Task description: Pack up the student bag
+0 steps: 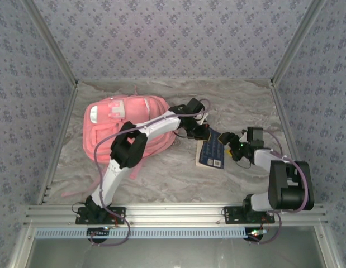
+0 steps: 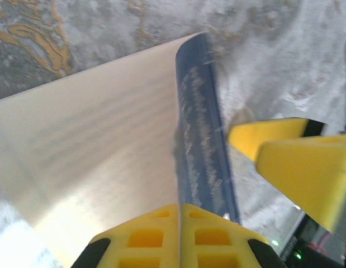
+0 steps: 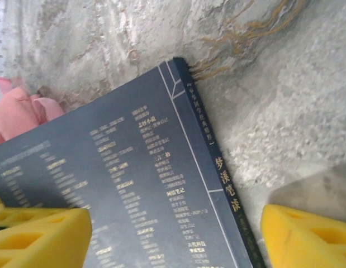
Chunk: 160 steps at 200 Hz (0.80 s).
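Left gripper (image 1: 204,135) pinching book (image 1: 212,153), right gripper (image 1: 230,145) spread

Boxed in on three sides by grey-blue wallpapered walls (image 1: 173,33) with a small floral print, joined at the corners by slanting aluminium posts (image 1: 51,44). Down below, a marbled grey tabletop (image 1: 240,100), veined in beige and, seen close up, streaked with gold, fronted along the near edge by a ribbed aluminium rail (image 1: 178,213). Softly and evenly lit throughout.
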{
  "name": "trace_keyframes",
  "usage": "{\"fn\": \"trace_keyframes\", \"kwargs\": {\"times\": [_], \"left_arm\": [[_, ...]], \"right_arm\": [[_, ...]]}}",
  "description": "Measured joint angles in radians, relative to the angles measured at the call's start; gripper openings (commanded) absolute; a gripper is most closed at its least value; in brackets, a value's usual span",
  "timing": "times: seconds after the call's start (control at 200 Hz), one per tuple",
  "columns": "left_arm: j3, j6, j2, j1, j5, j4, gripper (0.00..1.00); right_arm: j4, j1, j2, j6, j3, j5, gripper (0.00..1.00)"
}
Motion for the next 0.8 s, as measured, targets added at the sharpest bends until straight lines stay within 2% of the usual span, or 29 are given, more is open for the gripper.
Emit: {"fn": "trace_keyframes", "kwargs": {"times": [0.195,0.425,0.475,0.565,0.72,0.799], "left_arm": [[-0.058,0.001,-0.108,0.009,0.063,0.047,0.00],[-0.089,0.009,-0.158,0.014,0.096,0.087,0.00],[-0.099,0.009,-0.167,0.014,0.100,0.089,0.00],[-0.118,0.009,-0.175,0.021,0.103,0.101,0.00],[-0.148,0.008,-0.176,0.039,0.116,0.114,0.00],[-0.158,0.008,-0.176,0.050,0.122,0.124,0.00]], "right_arm": [[0.200,-0.043,0.005,0.057,-0.082,-0.117,0.86],[0.743,-0.035,0.235,0.308,-0.145,-0.269,0.83],[0.909,-0.033,0.321,0.389,-0.152,-0.300,0.80],[1.093,-0.017,0.428,0.471,-0.149,-0.335,0.76],[1.193,0.030,0.455,0.523,-0.159,-0.353,0.60],[1.206,0.040,0.456,0.531,-0.159,-0.359,0.47]]}}
